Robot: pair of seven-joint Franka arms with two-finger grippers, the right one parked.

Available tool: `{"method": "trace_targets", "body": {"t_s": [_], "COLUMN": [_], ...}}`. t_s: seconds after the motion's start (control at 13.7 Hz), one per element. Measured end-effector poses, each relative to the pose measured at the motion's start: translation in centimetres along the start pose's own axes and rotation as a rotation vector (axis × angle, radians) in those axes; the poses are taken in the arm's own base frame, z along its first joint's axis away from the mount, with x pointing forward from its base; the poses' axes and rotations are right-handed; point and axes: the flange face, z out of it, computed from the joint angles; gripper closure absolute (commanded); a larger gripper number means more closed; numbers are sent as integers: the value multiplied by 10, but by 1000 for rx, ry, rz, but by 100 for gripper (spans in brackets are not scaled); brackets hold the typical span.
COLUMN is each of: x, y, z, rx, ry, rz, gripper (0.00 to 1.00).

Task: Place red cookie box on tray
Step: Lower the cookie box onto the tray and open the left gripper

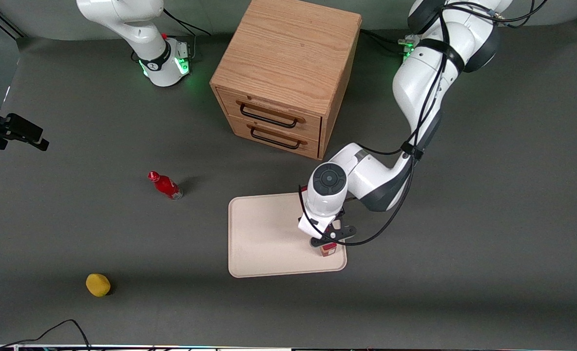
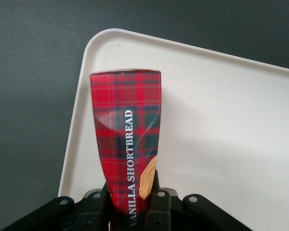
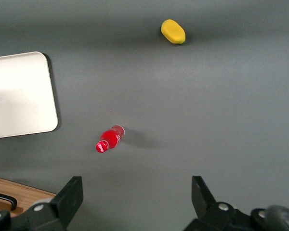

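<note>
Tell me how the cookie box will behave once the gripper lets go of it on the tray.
The gripper holds the cookie box lengthwise above the tray, near its corner. Long and narrow, it would probably settle on a long side if released. Its dented cardboard face suggests it is light and crushable. Flat sides mean it should not roll, and the low rim may stop a slide.

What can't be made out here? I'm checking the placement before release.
- Front view: the long red tartan cardboard cookie box is mostly hidden under the claw.
- Left wrist view: whether the box touches the flat cream-white rectangular tray; its gripped end is hidden between the claw's fingers.
</note>
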Motion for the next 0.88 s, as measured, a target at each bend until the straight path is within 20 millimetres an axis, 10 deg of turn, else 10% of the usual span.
{"method": "trace_targets", "body": {"t_s": [0.22,0.66,0.88], "x": [-1,13,37], "y": [3,-11,-44], "z": [12,-2,-56], "rx": [-29,10,65], "ry": [6,-14,-129], "rz": [4,13,90], "gripper": [0,0,0]}}
